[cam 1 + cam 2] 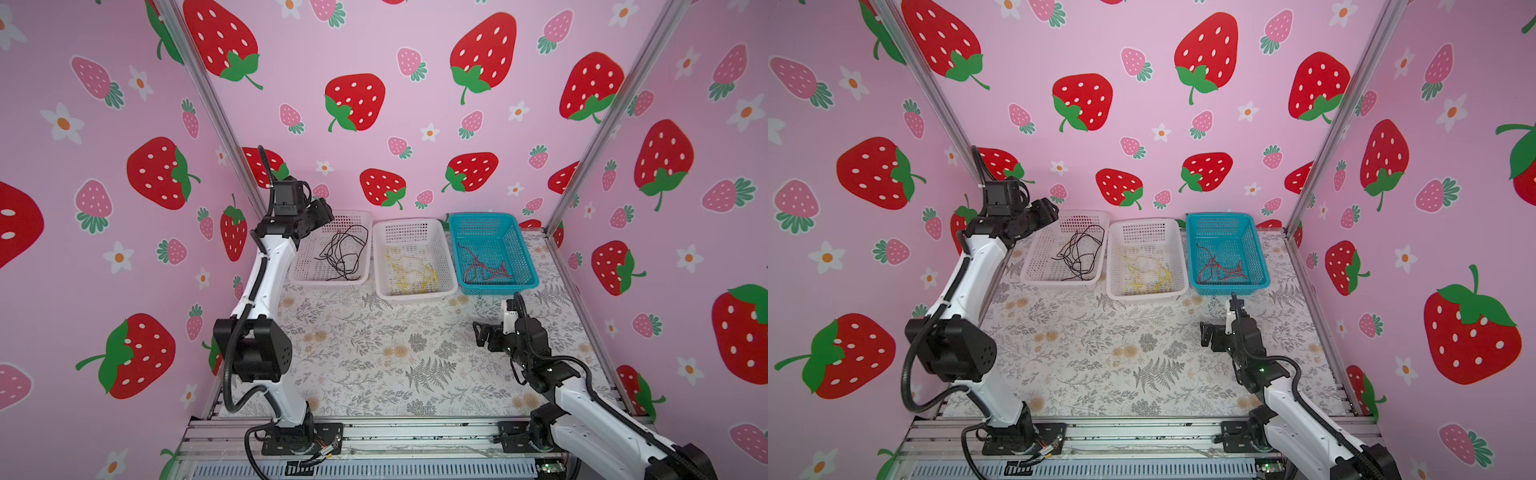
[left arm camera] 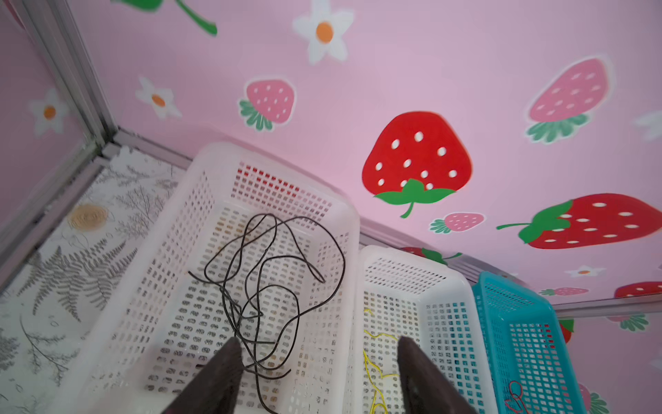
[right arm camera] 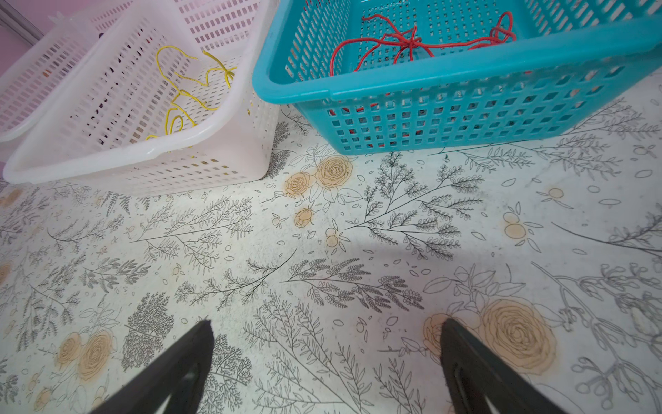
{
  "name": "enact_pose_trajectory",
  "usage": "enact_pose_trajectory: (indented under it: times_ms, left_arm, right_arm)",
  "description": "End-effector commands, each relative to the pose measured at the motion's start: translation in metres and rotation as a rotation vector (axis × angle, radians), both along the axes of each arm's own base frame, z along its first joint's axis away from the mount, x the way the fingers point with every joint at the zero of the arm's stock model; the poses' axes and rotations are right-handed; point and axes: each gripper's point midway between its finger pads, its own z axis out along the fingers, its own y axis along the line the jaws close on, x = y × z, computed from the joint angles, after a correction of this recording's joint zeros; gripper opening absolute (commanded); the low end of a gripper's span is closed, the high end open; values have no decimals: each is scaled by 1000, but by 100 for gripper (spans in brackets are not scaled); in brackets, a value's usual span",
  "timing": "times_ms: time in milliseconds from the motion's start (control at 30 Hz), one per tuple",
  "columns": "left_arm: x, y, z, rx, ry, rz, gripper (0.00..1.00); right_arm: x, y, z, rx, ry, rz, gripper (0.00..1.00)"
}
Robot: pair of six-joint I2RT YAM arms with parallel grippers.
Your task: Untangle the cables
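cables (image 3: 411,42) inside basket (image 3: 394,86) rims | both jaws apart, empty | right over bare mat (image 3: 322,233)

The left arm (image 1: 268,262) stands tall at the far left, elbow bent. The left tool (image 2: 318,344) is tilted downward with its jaws spread. The right arm (image 1: 582,403) stretches low from the near right, and the right tool (image 3: 326,324) gapes wide.

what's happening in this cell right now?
Sorted by colour: black cables lie in the left white basket, yellow cables in the middle white basket, red cables in the teal basket. The left claw hangs open over the black ones, holding nothing. The right claw sits open above the table, near the teal basket.
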Motion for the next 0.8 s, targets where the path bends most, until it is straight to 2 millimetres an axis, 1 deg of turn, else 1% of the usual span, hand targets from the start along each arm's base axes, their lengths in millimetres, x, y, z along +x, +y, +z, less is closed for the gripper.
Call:
enact_pose_trajectory:
  times_ms: [0,33,100,133,200,333,467,600,700,767]
  left_arm:
    - [-25,-16,25,49,-113,-14,85]
    - [-37,-21,29,92,-138,-21,90]
    - [-56,-32,33,174,-194,-37,96]
    - [-66,-37,31,204,-222,-44,100]
    - [-82,-47,25,245,-250,-65,99]
    - [-110,-54,10,288,-254,-73,99]
    - [-136,-47,-5,350,-251,-63,99]
    - [-159,-41,-23,362,-222,-52,99]
    - [-176,-37,-46,336,-171,-45,99]
    - [-185,-34,-66,323,-129,-43,99]
  right_arm:
    - [5,-3,13,-15,-48,-19,99]
    - [5,-4,14,-16,-49,-23,99]
    - [5,-5,16,-16,-52,-29,99]
    - [7,-6,19,-13,-58,-39,99]
    - [9,-7,26,-2,-76,-56,99]
    - [16,-7,49,23,-116,-76,99]
    - [23,-5,76,34,-169,-81,99]
    - [27,-4,102,65,-235,-87,99]
    - [33,-9,123,42,-301,-107,99]
    - [36,-11,138,14,-349,-114,99]
